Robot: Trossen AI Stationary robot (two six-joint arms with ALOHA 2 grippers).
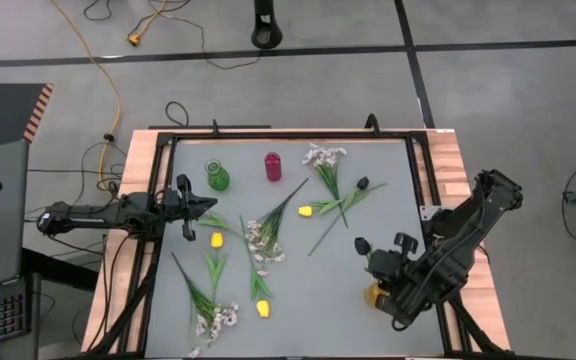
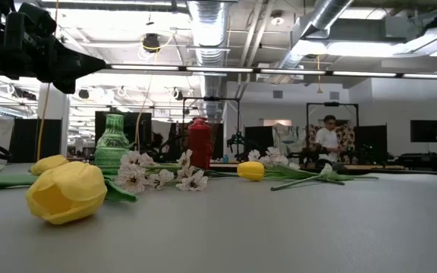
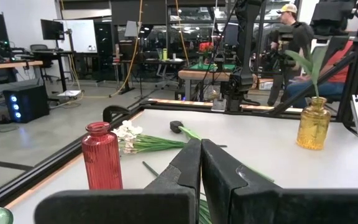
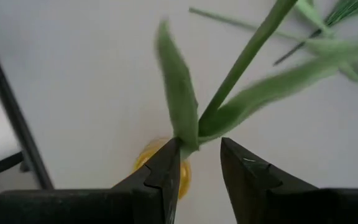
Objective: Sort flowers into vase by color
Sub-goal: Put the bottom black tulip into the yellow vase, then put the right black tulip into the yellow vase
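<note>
My right gripper [image 4: 201,155] hangs open over the yellow vase [image 1: 375,295] at the table's right near side. A green stem with leaves [image 4: 241,62] stands between its fingers, its lower end in the vase [image 4: 160,165]; its dark head [image 1: 363,243] leans away. The left wrist view shows that vase [image 3: 314,124] with a leaf [image 3: 309,62] rising from it. My left gripper [image 1: 203,207] waits shut above the table's left side. Yellow tulips [image 1: 217,240] [image 1: 263,308] [image 1: 305,211], a dark tulip [image 1: 362,184] and white sprays [image 1: 323,155] [image 1: 263,240] [image 1: 213,320] lie flat on the table. My right gripper comes at the stem from above, pointing down, its fingers to either side of it. The base of a leaf [image 4: 186,144] lies against one finger's inner side, and a gap shows between the stem and the other finger. The stem stands tilted in the yellow vase.
A green vase [image 1: 217,176] and a red vase [image 1: 273,166] stand near the far edge; both show in the low view, green [image 2: 112,140] and red [image 2: 199,142]. A black frame [image 1: 268,135] runs round the grey table. People stand in the room beyond it.
</note>
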